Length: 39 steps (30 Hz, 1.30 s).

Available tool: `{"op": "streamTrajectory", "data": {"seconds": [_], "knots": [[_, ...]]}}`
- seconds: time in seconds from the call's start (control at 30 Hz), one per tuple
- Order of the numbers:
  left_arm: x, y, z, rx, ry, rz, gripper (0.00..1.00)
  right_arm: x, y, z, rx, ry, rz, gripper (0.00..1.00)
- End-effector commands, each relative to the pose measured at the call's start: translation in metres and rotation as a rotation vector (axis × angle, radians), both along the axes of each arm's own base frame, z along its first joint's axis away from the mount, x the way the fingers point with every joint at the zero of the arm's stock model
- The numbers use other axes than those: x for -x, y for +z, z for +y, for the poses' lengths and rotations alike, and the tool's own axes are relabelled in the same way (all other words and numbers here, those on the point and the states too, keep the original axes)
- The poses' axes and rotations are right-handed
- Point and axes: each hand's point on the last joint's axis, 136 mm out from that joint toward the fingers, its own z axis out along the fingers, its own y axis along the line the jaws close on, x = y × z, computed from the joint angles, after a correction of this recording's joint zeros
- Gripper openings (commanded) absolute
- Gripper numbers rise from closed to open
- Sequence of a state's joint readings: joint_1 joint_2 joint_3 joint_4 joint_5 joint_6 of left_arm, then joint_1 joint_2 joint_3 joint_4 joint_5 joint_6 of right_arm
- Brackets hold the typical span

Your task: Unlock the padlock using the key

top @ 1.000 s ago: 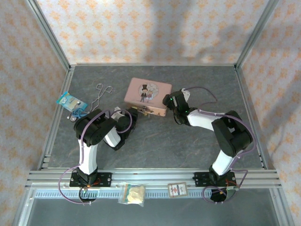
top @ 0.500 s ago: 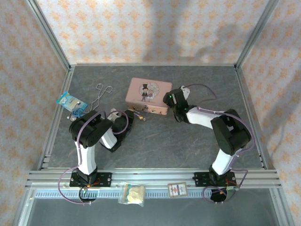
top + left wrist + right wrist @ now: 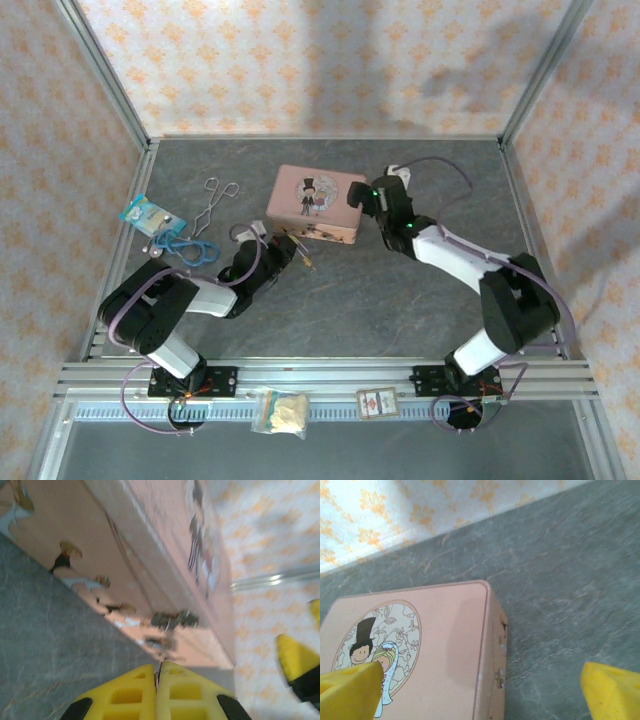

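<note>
My left gripper [image 3: 158,666] clenched tight, tips aimed at the pink tin's [image 3: 315,203] front wall, the padlock [image 3: 303,256] a brass speck just off those tips, my right gripper [image 3: 477,666] spread wide above the tin's right end, grasping nothing

The tin [image 3: 316,203] is pale pink, and its lid is printed with a cartoon couple, black top hat included, in a floral oval. The table [image 3: 400,300] is veined dark grey. The walls [image 3: 300,60] are cream with orange motifs. The left gripper [image 3: 157,669] and right gripper [image 3: 481,672] have yellow fingers. At lower centre of the left wrist view, what may be the padlock [image 3: 172,620] looks a blurred, dull brass.
</note>
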<state>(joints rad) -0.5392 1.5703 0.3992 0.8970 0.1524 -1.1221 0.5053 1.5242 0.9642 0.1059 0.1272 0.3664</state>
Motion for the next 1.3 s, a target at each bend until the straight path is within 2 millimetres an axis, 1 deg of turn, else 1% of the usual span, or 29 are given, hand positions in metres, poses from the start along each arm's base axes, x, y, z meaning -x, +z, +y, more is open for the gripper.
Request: {"op": "streamTrajectory", "data": {"seconds": [0.0,0.1,0.17,0.3,0.37,0.47,0.53,0.57,0.6,0.67,0.73,0.77,0.83,0.9,1.0,1.07,1.1,1.2,1.27], "knots": [[0.029,-0.019,-0.028,-0.162,-0.206,0.094,0.0,0.016,-0.007,-0.035,0.073,-0.067,0.016,1.0],[0.046,-0.025,-0.045,-0.209,-0.292,0.125,0.0,0.027,-0.01,-0.055,0.08,-0.104,0.016,1.0],[0.051,-0.027,-0.053,-0.223,-0.322,0.131,0.0,0.033,-0.012,-0.067,0.084,-0.127,0.018,1.0],[0.054,-0.032,-0.069,-0.277,-0.37,0.14,0.0,0.041,-0.018,-0.082,0.072,-0.158,0.018,1.0],[0.054,-0.04,-0.076,-0.303,-0.391,0.16,0.0,0.044,-0.019,-0.088,0.059,-0.171,0.016,1.0],[0.054,-0.05,-0.078,-0.317,-0.391,0.186,0.0,0.047,-0.018,-0.094,0.049,-0.183,0.007,1.0],[0.053,-0.052,-0.077,-0.326,-0.382,0.192,0.0,0.048,-0.018,-0.096,0.05,-0.187,0.005,1.0],[0.052,-0.053,-0.076,-0.335,-0.377,0.194,0.03,0.049,-0.017,-0.097,0.054,-0.185,0.003,1.0],[0.051,-0.051,-0.074,-0.343,-0.369,0.192,0.1,0.049,-0.017,-0.098,0.058,-0.187,0.002,1.0],[0.047,-0.046,-0.071,-0.364,-0.35,0.179,0.29,0.049,-0.018,-0.102,0.074,-0.194,-0.002,1.0],[0.041,-0.037,-0.066,-0.388,-0.323,0.16,0.43,0.047,-0.02,-0.107,0.07,-0.197,-0.005,1.0],[0.038,-0.032,-0.062,-0.401,-0.31,0.147,0.48,0.046,-0.021,-0.11,0.061,-0.199,-0.005,1.0],[0.031,-0.021,-0.056,-0.418,-0.283,0.126,0.52,0.043,-0.021,-0.122,0.054,-0.217,-0.015,1.0],[0.022,-0.009,-0.045,-0.426,-0.249,0.104,0.55,0.04,-0.023,-0.138,0.068,-0.25,-0.023,1.0],[0.004,0.015,-0.014,-0.452,-0.162,0.054,0.56,0.035,-0.031,-0.166,0.142,-0.311,-0.032,1.0],[-0.012,0.036,0.018,-0.496,-0.07,0.004,0.57,0.032,-0.041,-0.183,0.199,-0.338,-0.026,1.0],[-0.019,0.045,0.034,-0.52,-0.027,-0.015,0.6,0.031,-0.047,-0.189,0.218,-0.343,-0.018,1.0],[-0.035,0.074,0.098,-0.648,0.178,-0.058,0.77,0.026,-0.061,-0.205,0.244,-0.371,-0.005,1.0],[-0.038,0.09,0.14,-0.743,0.324,-0.072,0.87,0.024,-0.066,-0.211,0.249,-0.385,-0.019,1.0]]}}
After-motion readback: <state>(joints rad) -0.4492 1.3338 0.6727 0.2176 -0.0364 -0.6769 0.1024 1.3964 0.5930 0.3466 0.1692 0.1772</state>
